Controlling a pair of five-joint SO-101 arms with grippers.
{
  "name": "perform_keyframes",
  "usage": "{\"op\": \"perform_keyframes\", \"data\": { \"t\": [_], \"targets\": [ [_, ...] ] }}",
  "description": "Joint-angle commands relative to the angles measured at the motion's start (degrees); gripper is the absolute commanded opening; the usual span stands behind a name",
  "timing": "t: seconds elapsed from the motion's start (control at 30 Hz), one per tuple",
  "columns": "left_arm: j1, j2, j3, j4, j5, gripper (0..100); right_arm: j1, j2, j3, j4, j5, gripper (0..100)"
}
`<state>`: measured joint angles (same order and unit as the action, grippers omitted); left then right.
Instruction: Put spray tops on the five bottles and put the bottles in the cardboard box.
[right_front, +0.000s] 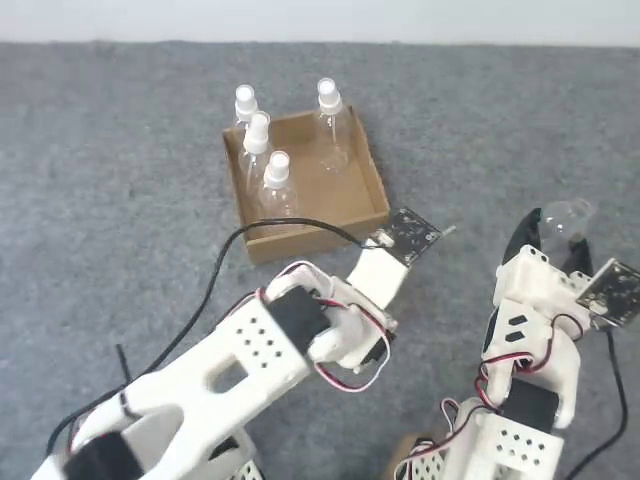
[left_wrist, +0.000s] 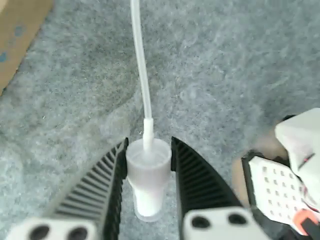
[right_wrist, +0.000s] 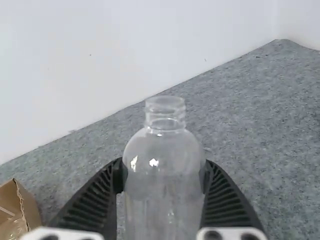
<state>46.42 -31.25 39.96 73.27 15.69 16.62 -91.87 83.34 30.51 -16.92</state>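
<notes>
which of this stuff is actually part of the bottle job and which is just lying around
Job: spray top in the left jaws; uncapped bottle in the right jaws; four capped bottles; cardboard box.
Just there: grey carpet; black cable; white wall.

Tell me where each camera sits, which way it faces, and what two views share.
High view: overhead, looking down at the cardboard box, left arm, right arm.
Left wrist view: on the left arm, facing the table past the left end effector, gripping a spray top.
Right wrist view: on the right arm, facing the wall past the right end effector, gripping an uncapped bottle.
Shared: high and right wrist views show that bottle.
</notes>
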Motion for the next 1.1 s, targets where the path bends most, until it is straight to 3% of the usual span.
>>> {"op": "perform_keyframes", "data": {
  "t": [0.0,0.23,0.6,1.07],
  "targets": [
    [-0.79,-7.21,-0.48,1.93,1.23,1,0.57,-1.45,-0.53,-1.19,-1.14,6.9],
    [-13.36,-14.59,-0.84,1.58,5.71,1,0.57,-1.71,0.09,-1.45,-1.05,6.9],
    [-22.24,-27.16,-0.48,1.93,9.05,1,0.57,-1.71,0.18,-1.54,-1.05,6.9],
    [-44.31,-27.87,-0.66,1.76,11.08,1,0.48,-1.71,0.26,-1.54,-1.05,6.9]
  ]
}}
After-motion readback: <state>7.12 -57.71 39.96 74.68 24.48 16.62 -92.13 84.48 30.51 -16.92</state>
